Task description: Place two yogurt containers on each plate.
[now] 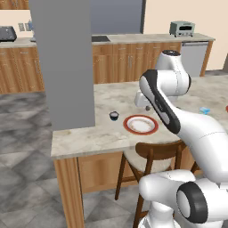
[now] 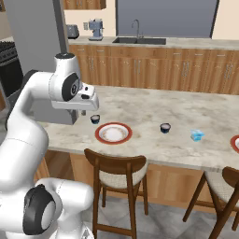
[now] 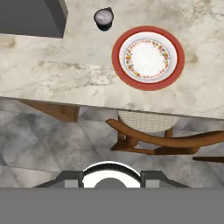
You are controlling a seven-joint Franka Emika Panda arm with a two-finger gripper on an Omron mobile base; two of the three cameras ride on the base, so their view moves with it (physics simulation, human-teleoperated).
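Note:
A red-rimmed white plate (image 1: 140, 124) (image 2: 113, 133) (image 3: 148, 57) lies near the counter's front edge. One dark yogurt container (image 1: 114, 116) (image 2: 95, 119) (image 3: 104, 18) stands just to its left. Another dark cup (image 2: 165, 127) and a light blue boxy container (image 2: 197, 135) (image 1: 204, 110) stand further right. The second plate (image 2: 235, 142) peeks in at the far right edge. My gripper (image 3: 110, 177) (image 2: 83, 111) hangs above the counter's front edge, near the first plate. It holds nothing.
A grey pillar (image 1: 67, 67) rises from the counter's left end, close to the left cup. Wooden stools (image 2: 116, 170) (image 2: 224, 186) stand under the front edge. Back cabinets carry a sink (image 2: 137, 39) and a toaster oven (image 1: 181, 28).

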